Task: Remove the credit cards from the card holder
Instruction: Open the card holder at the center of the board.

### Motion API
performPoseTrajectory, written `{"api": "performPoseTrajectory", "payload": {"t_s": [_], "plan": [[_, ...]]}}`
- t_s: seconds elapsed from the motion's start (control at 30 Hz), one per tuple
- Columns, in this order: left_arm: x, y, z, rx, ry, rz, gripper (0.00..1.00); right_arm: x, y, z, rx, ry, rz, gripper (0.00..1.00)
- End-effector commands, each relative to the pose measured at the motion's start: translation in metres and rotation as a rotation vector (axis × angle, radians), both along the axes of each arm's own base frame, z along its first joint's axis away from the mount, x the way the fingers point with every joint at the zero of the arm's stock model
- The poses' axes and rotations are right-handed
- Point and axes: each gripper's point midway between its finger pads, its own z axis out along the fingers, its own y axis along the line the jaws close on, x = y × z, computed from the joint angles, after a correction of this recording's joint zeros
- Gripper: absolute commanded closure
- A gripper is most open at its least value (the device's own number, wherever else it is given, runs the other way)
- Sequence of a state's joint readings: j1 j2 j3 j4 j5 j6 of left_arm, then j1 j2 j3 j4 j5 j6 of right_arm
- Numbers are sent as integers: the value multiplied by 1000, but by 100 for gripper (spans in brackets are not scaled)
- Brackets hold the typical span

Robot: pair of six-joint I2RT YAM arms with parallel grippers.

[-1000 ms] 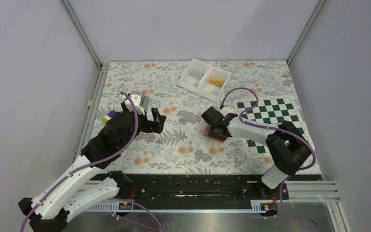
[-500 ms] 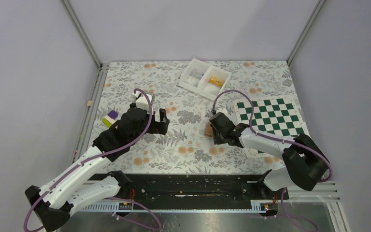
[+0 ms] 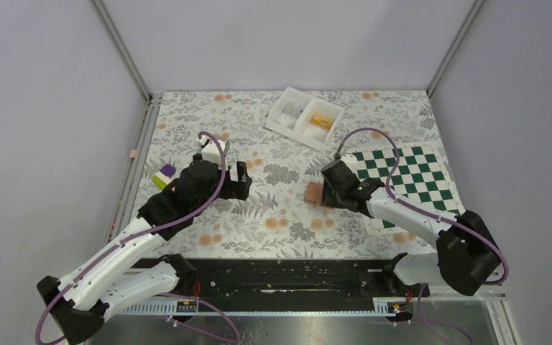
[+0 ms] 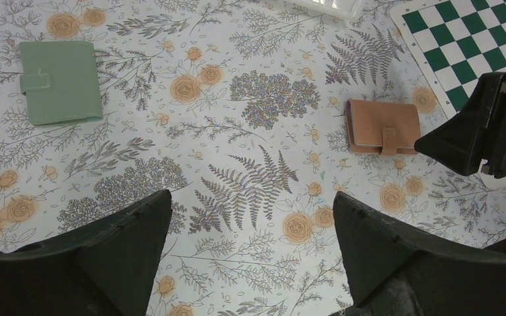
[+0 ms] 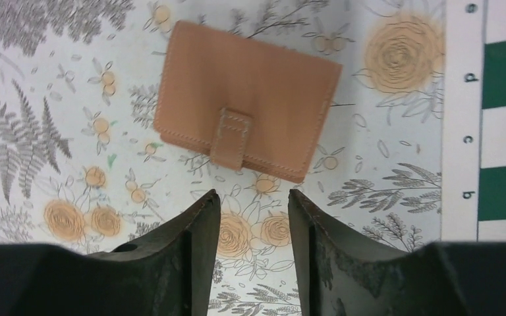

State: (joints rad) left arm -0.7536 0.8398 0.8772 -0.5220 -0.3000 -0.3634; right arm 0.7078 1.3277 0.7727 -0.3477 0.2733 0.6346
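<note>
The card holder (image 3: pixel 313 193) lies shut on the floral table, tan-brown cover up and tab fastened. It also shows in the left wrist view (image 4: pixel 382 126) and the right wrist view (image 5: pixel 247 100). No cards show in it. My right gripper (image 3: pixel 328 191) is just right of it, open and empty, with its fingertips a short way from the tab edge (image 5: pixel 253 197). My left gripper (image 3: pixel 243 180) is wide open and empty over bare table, well left of the holder (image 4: pixel 252 197). Small purple and lime flat pieces (image 3: pixel 163 175) lie at the far left.
A grey-green wallet-like booklet with a tab (image 4: pixel 59 82) lies behind the left gripper. A white two-compartment tray (image 3: pixel 285 122) stands at the back. A green-and-white chessboard mat (image 3: pixel 410 167) lies on the right, under the right arm.
My right gripper has risen a little and is still at the right edge of the card holder. My left gripper sank a little at first, then held still.
</note>
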Motion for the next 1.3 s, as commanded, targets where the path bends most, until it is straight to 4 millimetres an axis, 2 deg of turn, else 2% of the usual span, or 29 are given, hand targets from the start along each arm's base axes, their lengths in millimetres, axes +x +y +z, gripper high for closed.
{"api": "performPoseTrajectory", "payload": {"t_s": [0.0, 0.13, 0.27, 0.47, 0.6, 0.73, 0.93, 1.27], "plan": [[7, -1, 25, -45, -59, 21, 9, 7, -23, 1, 27, -1, -174, 52], [6, -5, 25, -53, -54, 6, 9, 14, -20, -6, 75, 3, -159, 45], [5, -11, 17, -53, -18, -12, 9, 17, -23, -14, 76, 34, -154, 43], [4, -20, 7, -99, 81, -25, 9, 32, -16, -19, 111, 15, -36, 37], [1, -25, -12, -197, 208, -33, 10, 39, -17, -22, 76, 34, 9, 36], [0, -23, -32, -210, 268, -4, 11, 48, -18, -25, 30, 41, 28, 34], [-1, -28, -56, -232, 356, -20, 13, 67, 19, -11, 114, 6, 212, 33], [7, -20, -89, -265, 460, 41, 17, 88, 83, -6, 270, 44, 505, 32]]}}
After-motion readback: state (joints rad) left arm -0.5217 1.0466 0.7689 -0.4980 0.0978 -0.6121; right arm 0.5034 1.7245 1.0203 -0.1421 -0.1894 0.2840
